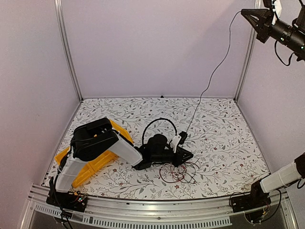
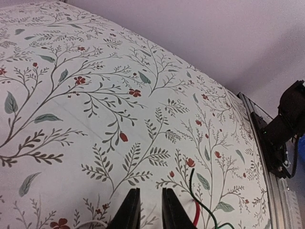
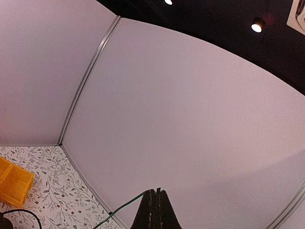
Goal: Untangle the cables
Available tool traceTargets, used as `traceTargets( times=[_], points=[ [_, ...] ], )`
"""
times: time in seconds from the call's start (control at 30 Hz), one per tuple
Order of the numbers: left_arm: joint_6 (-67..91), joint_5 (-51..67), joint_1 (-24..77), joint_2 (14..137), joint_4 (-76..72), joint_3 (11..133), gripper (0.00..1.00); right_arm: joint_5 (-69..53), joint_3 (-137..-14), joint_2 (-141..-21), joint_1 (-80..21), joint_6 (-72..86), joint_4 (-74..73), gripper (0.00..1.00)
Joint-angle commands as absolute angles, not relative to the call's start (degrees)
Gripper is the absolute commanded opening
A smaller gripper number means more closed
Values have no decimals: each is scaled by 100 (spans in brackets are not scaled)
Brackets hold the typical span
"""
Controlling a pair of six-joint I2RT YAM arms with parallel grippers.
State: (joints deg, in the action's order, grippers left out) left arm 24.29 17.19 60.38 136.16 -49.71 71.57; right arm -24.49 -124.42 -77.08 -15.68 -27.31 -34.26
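Top external – right gripper point(image 1: 242, 12), raised high, pinches a cable point(image 1: 214, 69) running down to the tangle point(image 1: 178, 172); left gripper point(image 2: 150, 192) – slim gap between fingers, hold unclear.

— Classification of premises?
— Robotics lab test cell. Plain pale wall panels point(image 1: 157, 47) set in aluminium posts point(image 1: 68, 52) enclose one bench point(image 1: 224, 143) under a floral-print cover. The left arm point(image 1: 121, 149) and right arm point(image 1: 282, 177) are bolted to a metal rail point(image 1: 157, 206) at its near edge.
— Overhead?
— Spotlights point(image 3: 257, 25) in a dark ceiling.
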Motion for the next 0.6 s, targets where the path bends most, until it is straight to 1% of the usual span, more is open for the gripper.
traceTargets(
  times=[0.0,0.07,0.17,0.27,0.43,0.53,0.57],
  points=[
    [2568,1823,5921,13607,-5534,6913,18,-1654,-11976,-7714,-1374,-2373,-3022,0],
    [2580,1832,5909,13541,-5714,6786,18,-1210,-11682,-7654,-1148,-2135,-2681,0],
    [2627,1715,5904,13267,-6235,6401,17,-872,-11026,-7575,-867,-1955,-2380,0],
    [2559,1531,5876,12914,-6372,6157,12,-835,-9851,-7385,-575,-1895,-2125,0],
    [2462,1363,5846,12502,-6435,5916,0,-967,-7560,-6962,-277,-1926,-1777,0],
    [2437,1416,5817,12451,-6353,5964,0,-1040,-6347,-6782,-255,-2038,-1615,1],
    [2440,1444,5818,12439,-6305,6006,0,-1177,-6107,-6748,-255,-2118,-1642,14]
  ],
)
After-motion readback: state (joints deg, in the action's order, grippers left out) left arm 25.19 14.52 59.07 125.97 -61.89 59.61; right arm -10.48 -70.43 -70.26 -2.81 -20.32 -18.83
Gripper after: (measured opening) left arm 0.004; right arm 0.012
